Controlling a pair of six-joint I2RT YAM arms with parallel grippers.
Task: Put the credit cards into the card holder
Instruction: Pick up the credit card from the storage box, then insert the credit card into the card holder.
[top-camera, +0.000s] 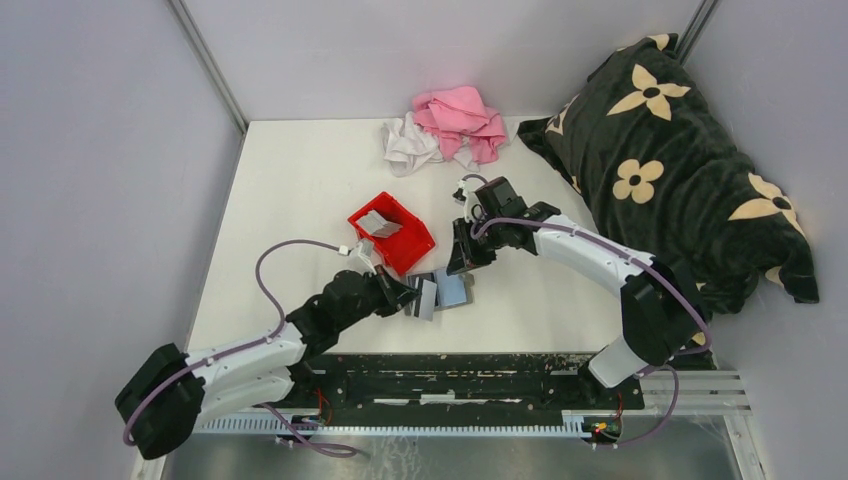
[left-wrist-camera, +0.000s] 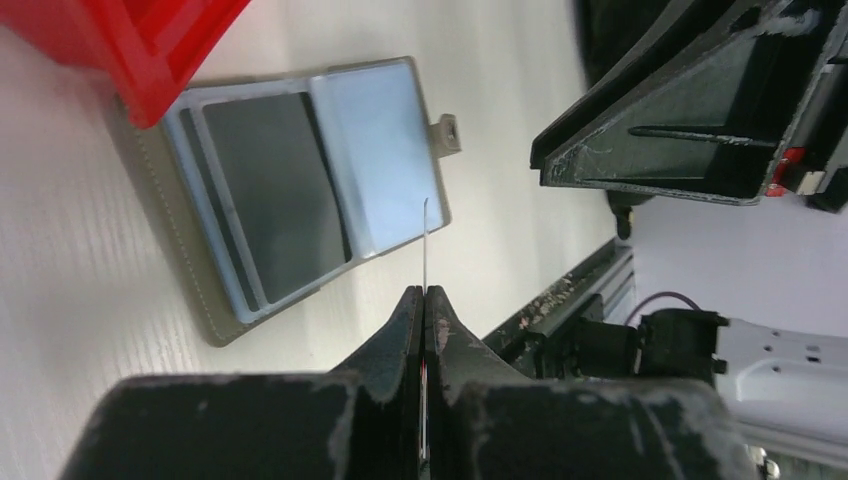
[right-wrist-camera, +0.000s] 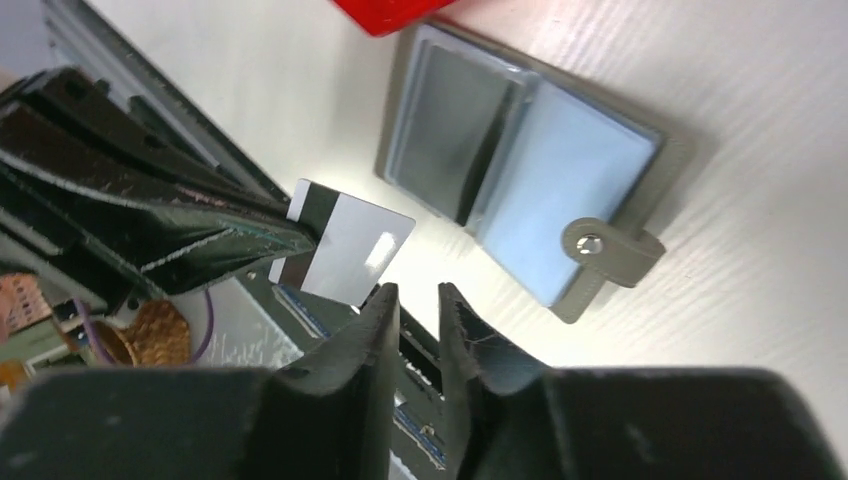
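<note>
The card holder (top-camera: 452, 290) lies open on the table just in front of the red bin, its bluish-grey inside up; it also shows in the left wrist view (left-wrist-camera: 300, 190) and the right wrist view (right-wrist-camera: 530, 170). My left gripper (top-camera: 408, 296) is shut on one silver credit card (top-camera: 428, 299), held on edge by the holder's near-left side. The card looks like a thin line in the left wrist view (left-wrist-camera: 427, 240) and shows its dark stripe in the right wrist view (right-wrist-camera: 345, 250). My right gripper (top-camera: 463, 262) hovers over the holder's far right edge, its jaws slightly apart and empty (right-wrist-camera: 412, 292).
A red plastic bin (top-camera: 408, 240) with more grey cards (top-camera: 378, 224) stands behind the holder. Pink and white cloths (top-camera: 445, 128) lie at the back. A black flowered pillow (top-camera: 680, 160) fills the right side. The arms' base rail (top-camera: 450, 365) runs along the near edge.
</note>
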